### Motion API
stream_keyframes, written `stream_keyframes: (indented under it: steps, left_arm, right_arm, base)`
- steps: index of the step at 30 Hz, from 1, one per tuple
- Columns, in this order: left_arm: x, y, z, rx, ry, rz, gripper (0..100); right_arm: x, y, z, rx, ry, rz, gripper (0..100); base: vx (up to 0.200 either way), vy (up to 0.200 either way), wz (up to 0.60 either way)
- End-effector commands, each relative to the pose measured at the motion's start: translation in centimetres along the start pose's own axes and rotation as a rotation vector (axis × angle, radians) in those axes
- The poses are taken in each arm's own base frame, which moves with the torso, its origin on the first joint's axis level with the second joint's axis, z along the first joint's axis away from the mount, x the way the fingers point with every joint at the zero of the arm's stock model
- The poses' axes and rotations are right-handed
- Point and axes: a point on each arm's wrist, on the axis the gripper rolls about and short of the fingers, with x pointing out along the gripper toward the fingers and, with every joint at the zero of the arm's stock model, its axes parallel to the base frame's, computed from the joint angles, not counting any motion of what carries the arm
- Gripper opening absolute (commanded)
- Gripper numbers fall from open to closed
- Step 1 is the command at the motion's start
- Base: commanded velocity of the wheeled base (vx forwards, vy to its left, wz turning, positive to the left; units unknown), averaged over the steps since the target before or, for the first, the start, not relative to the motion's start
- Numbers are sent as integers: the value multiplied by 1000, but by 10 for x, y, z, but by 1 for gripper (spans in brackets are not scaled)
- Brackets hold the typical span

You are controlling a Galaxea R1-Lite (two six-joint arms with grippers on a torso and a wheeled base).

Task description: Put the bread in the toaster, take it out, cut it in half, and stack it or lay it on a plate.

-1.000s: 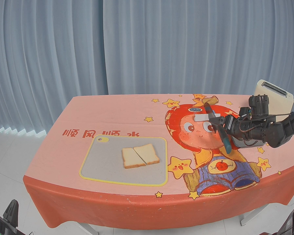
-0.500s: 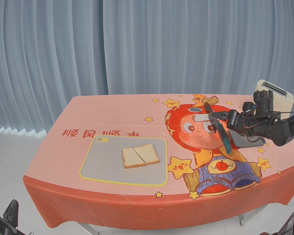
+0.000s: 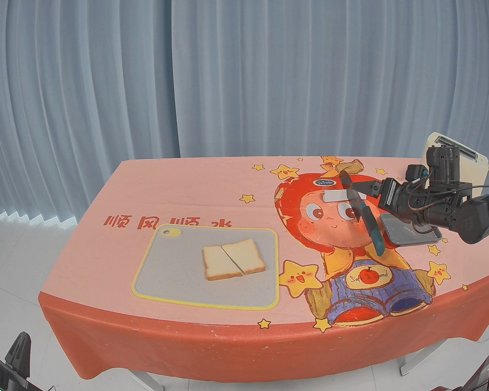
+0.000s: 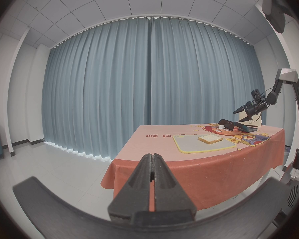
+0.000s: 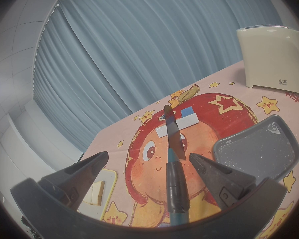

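Soft, light and crumbly, the two bread halves (image 3: 234, 259) lie touching on the board (image 3: 168, 272) at 8 o'clock of the surface, probably best pinched gently across a crust edge; the right gripper (image 5: 148, 156) hangs wide open above the knife (image 3: 370, 224), and the left gripper (image 4: 152, 160) is closed.

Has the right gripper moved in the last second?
Yes: the right gripper has pulled back toward the toaster, away from the knife lying on the table.

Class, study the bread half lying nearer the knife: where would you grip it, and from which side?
Come from above and pinch the bread half across the two crust edges that meet the cut. It lies flat on the cutting board, and its cut edge touches the other half, so probably no finger fits there.
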Motion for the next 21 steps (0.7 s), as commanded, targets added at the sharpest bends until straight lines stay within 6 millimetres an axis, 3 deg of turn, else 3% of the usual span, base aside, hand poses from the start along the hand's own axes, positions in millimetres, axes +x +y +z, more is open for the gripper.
stream_keyframes:
  steps: [1,21]
  left_arm:
    - [1,0,-5,0,19,-1,0]
    - [1,0,-5,0,19,1,0]
  right_arm:
    - [-4,2,1,-5,-5,6,100]
    - [-19,9,4,-63,-45,-1,100]
  base:
    - [0,0,0]
    - [0,0,0]
